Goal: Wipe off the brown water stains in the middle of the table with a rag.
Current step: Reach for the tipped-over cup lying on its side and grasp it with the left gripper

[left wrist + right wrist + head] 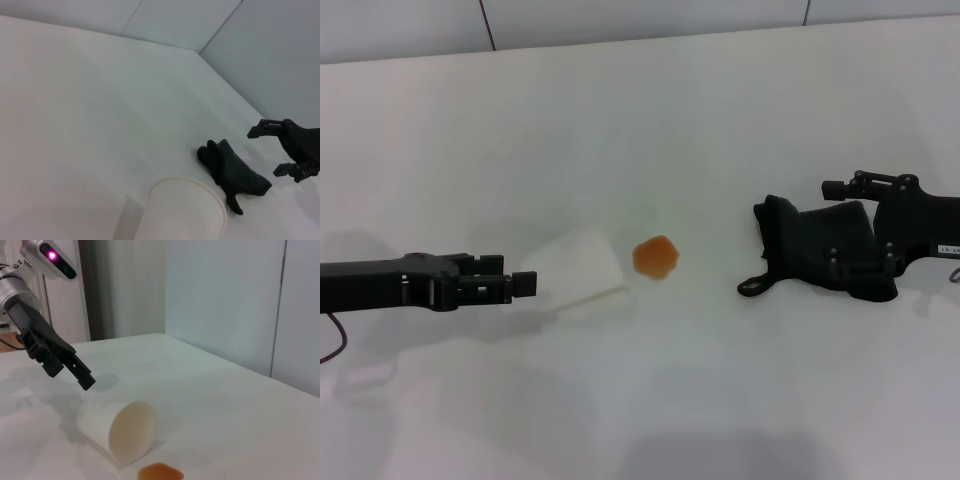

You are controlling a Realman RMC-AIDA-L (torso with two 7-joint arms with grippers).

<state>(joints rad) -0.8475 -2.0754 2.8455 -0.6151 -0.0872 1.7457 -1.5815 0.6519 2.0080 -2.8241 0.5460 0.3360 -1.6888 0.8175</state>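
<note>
**What the views leave out**

The right gripper (860, 215) overlaps the rag's (820, 245) right side in the head view, hiding that edge. The left wrist view cuts the cup (185, 210) off at the bottom edge, and the stain lies out of it. The right wrist view clips the stain (160, 473) at its lower border.

Stain (656, 257) mid-table (650, 120). Tipped cup (582, 270) just left of it, near left gripper (524, 284). Rag (820, 250) well right, at right gripper (835, 190).
</note>
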